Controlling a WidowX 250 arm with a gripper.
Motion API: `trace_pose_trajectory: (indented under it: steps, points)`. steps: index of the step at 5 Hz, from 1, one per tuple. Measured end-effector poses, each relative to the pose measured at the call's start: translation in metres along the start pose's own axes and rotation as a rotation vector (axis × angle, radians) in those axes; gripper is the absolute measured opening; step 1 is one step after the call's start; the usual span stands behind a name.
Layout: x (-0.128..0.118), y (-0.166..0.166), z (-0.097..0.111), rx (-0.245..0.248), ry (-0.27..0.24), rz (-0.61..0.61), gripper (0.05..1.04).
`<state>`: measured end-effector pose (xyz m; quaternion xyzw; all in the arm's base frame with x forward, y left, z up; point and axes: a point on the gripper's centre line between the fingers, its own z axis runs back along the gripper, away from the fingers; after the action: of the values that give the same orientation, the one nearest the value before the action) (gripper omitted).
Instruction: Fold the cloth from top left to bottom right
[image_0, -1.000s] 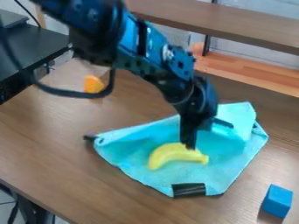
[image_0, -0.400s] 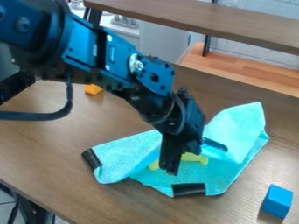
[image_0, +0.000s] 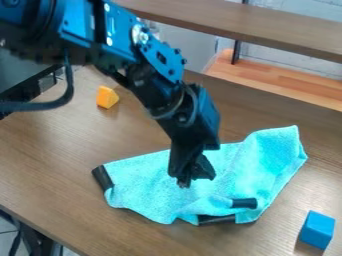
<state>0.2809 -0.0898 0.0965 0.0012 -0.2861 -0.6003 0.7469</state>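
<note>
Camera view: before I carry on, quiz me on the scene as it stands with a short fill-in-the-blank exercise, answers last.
The black patches showing on the cloth number ___. The pincer at the end of the robot ___ is over the cloth. The block at the lower right is coloured ___. The orange block sits toward the view's ___ edge.

Missing words: three; arm; blue; left.
</note>
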Motion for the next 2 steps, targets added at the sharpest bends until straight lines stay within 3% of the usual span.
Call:
trace_pose_trajectory:
  steps: [1,2]
  points:
    - [0.018,0.01,0.035,-0.038,-0.002,0.082,0.99]
    - [0.016,0.026,0.083,0.038,0.141,0.27,1.0]
